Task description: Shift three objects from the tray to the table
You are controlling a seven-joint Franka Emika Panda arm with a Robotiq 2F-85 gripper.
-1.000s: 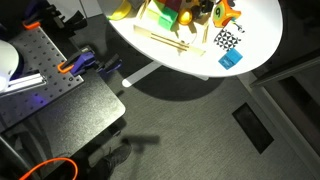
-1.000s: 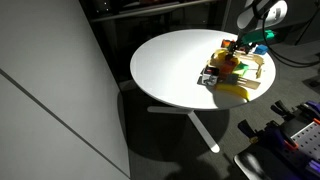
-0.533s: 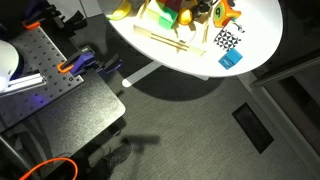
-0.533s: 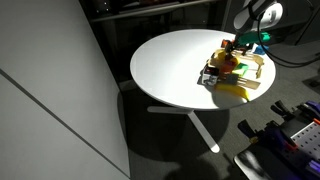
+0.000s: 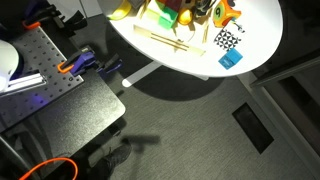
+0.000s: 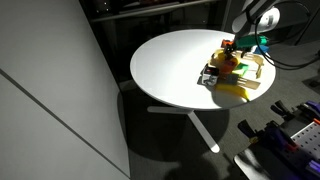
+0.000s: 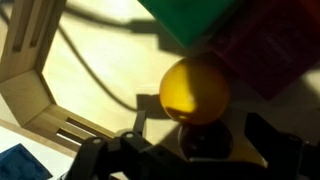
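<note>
In the wrist view my gripper (image 7: 200, 142) is open, its jaws spread low over the tray's pale base. A yellow-orange round piece (image 7: 195, 88) lies just ahead of the jaws, untouched. A green block (image 7: 192, 20) and a dark pink-red block (image 7: 282, 50) lie beyond it. The tray's wooden rim (image 7: 30, 75) runs along the left. In both exterior views the tray (image 5: 165, 40) (image 6: 255, 82) sits on the round white table (image 5: 255, 30) (image 6: 170, 65), with bright pieces heaped in it. The gripper (image 6: 243, 42) hangs over the tray's far end.
A black-and-white checkered piece (image 5: 228, 40) and a blue cube (image 5: 231, 59) lie on the table beside the tray. The blue cube also shows in the wrist view (image 7: 18, 165). A yellow object (image 5: 120, 12) lies at the table edge. A dark perforated bench (image 5: 45, 70) stands nearby.
The arm has shifted slightly over the tray's far end. The pieces have not moved.
</note>
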